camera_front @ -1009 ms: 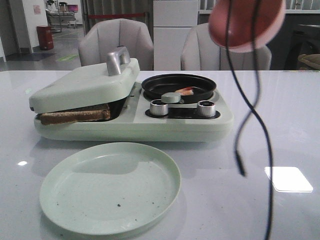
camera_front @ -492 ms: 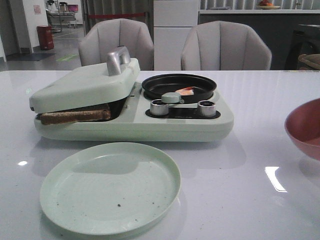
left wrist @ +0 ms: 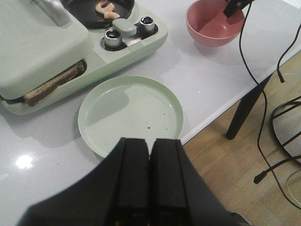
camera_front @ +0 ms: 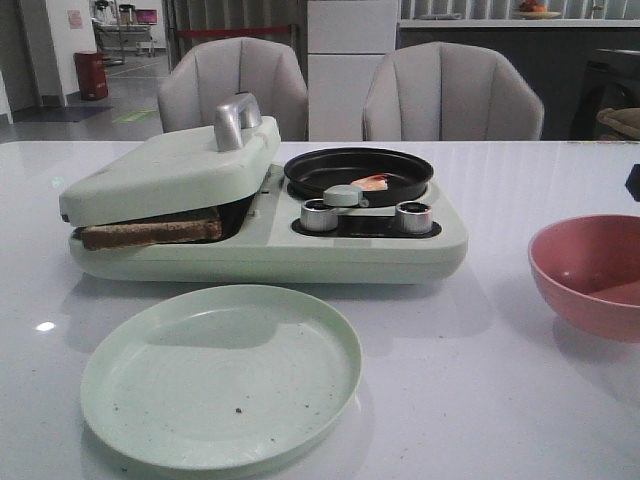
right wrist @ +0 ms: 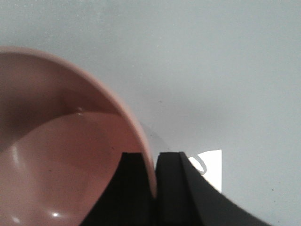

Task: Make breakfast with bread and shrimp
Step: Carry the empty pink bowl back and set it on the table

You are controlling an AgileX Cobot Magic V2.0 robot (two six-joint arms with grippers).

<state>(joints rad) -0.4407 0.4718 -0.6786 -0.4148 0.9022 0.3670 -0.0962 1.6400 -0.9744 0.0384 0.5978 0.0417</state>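
On the glossy white tabletop (camera_front: 480, 340) stands a pale green breakfast-maker appliance (camera_front: 265, 215) with a hinged press lid and a round black frying pan (camera_front: 358, 172) set into its right half. The front view shows a brown-crusted slice of bread (camera_front: 150, 230) clamped under the lowered lid, its edge poking out at the front-left; only one slice edge can be made out. The small curled orange-pink shrimp (camera_front: 370, 183) lies in the pan, seen more clearly from above in the left wrist view (left wrist: 106, 9).

An empty pale green round plate (camera_front: 220, 375) sits just in front of the appliance. The salmon-pink round bowl (camera_front: 590, 272) rests on the tabletop to the right, well apart from the appliance.

The left fingers (left wrist: 149, 160) are nearly closed, hanging above the plate's near edge. The right wrist view shows the right fingers (right wrist: 151, 165) pinching the bowl's rim, one inside and one outside.
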